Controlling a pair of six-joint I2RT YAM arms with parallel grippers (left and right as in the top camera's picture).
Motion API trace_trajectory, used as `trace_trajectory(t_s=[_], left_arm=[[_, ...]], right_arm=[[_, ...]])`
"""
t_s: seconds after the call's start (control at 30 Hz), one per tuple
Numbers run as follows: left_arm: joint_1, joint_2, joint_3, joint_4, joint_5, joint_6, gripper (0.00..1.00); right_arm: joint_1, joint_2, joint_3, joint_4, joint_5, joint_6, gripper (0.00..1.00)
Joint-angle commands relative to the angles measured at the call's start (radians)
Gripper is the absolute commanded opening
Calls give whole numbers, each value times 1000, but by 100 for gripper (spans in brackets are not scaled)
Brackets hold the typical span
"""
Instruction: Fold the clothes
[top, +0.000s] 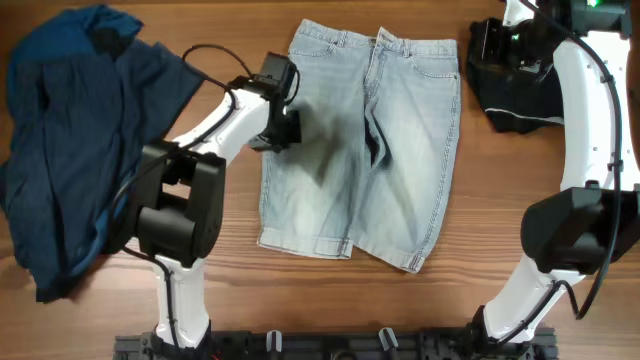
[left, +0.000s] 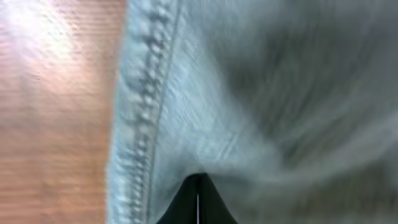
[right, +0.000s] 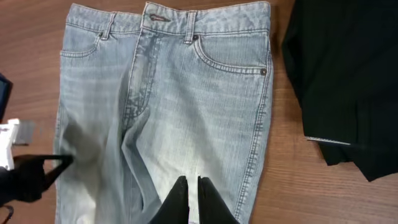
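Observation:
The light-wash denim shorts (top: 360, 140) lie flat mid-table, waistband at the far side. They also show in the right wrist view (right: 174, 93). My left gripper (top: 283, 128) is down at their left side seam. In the left wrist view its fingers (left: 198, 186) are shut, and denim (left: 249, 93) creases toward the tips. My right gripper (right: 193, 186) is raised above the shorts' right leg, with its fingers nearly together and nothing between them. The dark navy garment (top: 80, 140) lies heaped at the left. The black garment (top: 510, 90) lies at the far right and also shows in the right wrist view (right: 342, 74).
The wooden table (top: 500, 200) shows between the shorts and the right arm (top: 590, 120). The left arm's body (top: 185, 200) stands between the navy heap and the shorts. The arm bases sit at the front edge.

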Motion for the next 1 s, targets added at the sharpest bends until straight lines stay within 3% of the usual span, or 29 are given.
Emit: trace_trajectory(t_s=[0.0,0.33,0.4,0.5,0.57,0.6,0.7,0.73,0.83,0.93,0.97], left_arm=[[71,146,-19,71,-129,-10,4],[245,226,-7,416,-140,55,4],[273,226,18,460,-140,80,4],[292,222,119,466,-132,105,4],[275,209,199,390,-132,105,4],[256,188,269,307,-132,105,12],[218,116,375,122,-113,105,53],[208,87,398,51,-72,105,59],[170,-35,419,-262,153,104,63],[101,-61,409,-600,167,110,60],[79,-61,390,-628,168,113,59]], right_arm=[[5,-8,15,-7,-10,7,10],[6,-8,15,-50,-10,7,20],[10,-8,15,-58,-10,7,26],[40,-8,15,-62,6,-5,49],[57,-8,14,-61,10,-3,52],[65,-8,14,-54,10,-3,54],[66,-8,14,-39,10,-4,63],[66,-8,14,-32,10,-4,64],[66,-8,14,15,17,-4,72],[66,-8,14,43,17,-9,77],[66,-8,14,47,16,-15,80]])
